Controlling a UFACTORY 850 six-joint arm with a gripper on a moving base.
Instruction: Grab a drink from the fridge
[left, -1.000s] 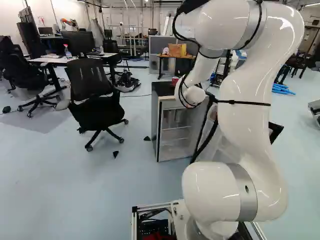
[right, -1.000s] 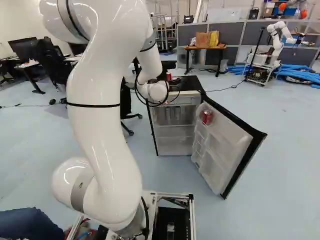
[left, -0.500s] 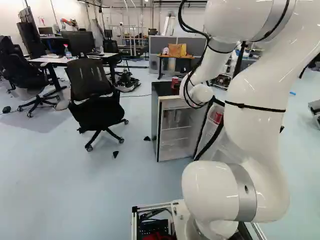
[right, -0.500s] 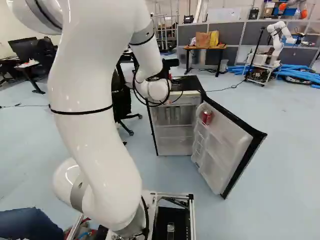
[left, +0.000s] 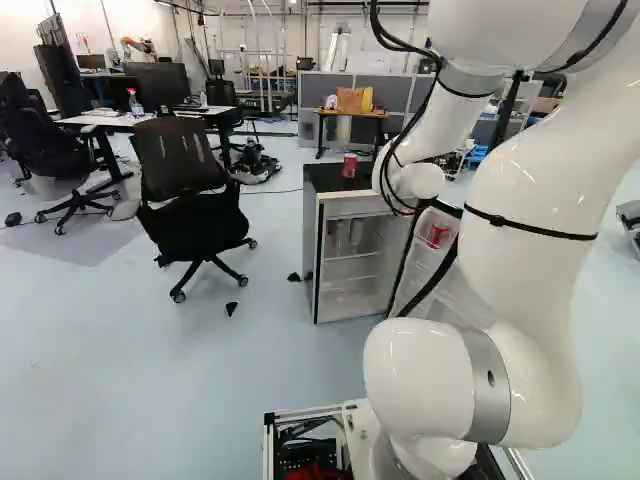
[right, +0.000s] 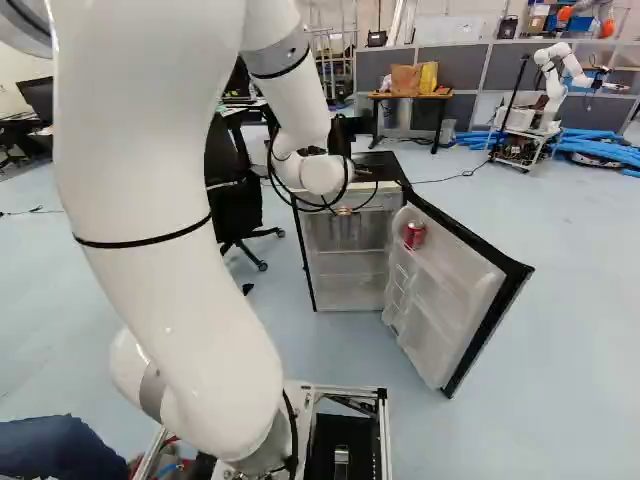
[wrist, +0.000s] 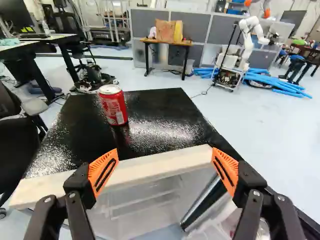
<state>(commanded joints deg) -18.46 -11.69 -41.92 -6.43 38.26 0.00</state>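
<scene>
Hand (right: 344, 210) near fridge (right: 382, 166), can (right: 415, 234) apparently in door (right: 480, 300)

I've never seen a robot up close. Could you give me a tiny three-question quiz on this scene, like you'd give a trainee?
1. True or false: the door of the fridge stands open.
2. Fill in the blank: a red ____ stands on the fridge's black top.
3. Pick one. The robot's hand is holding: A) a bottle; B) a cup; C) nothing.

Key: 1. True. 2. can. 3. C.
</scene>
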